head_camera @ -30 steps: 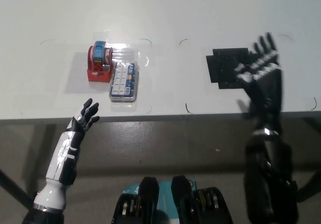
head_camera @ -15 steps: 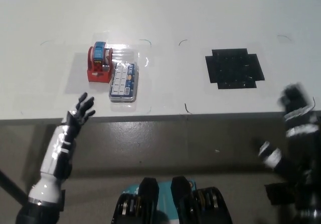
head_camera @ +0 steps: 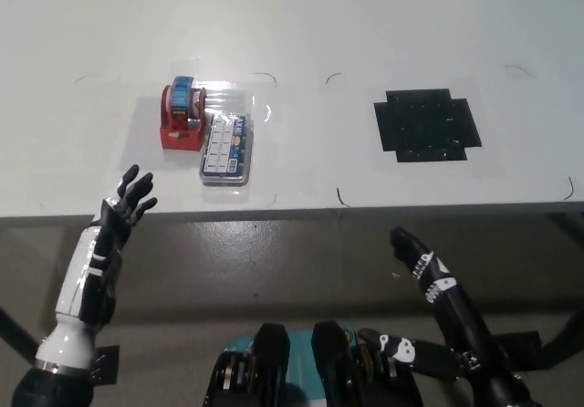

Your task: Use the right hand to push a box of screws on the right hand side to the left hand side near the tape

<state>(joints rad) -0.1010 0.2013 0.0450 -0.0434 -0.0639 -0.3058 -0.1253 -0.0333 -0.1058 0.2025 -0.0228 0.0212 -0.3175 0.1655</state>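
Box of screws parked beside the tape; push looks finished.

The box of screws [head_camera: 224, 149] lies on the left part of the white worktop [head_camera: 301, 24], touching the red tape dispenser [head_camera: 182, 115] at its right side, well apart from the black cross-shaped mark [head_camera: 426, 125]. The right hand [head_camera: 416, 259] is in front of the worktop edge, holding nothing (how far open, I cannot tell). The left hand [head_camera: 126, 203] is held up near the front edge, fingers spread, empty. I judge no further push is called for.

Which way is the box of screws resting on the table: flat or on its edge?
Flat. The box of screws lies on its broad side on the table, its clear lid facing up, touching the red tape holder.
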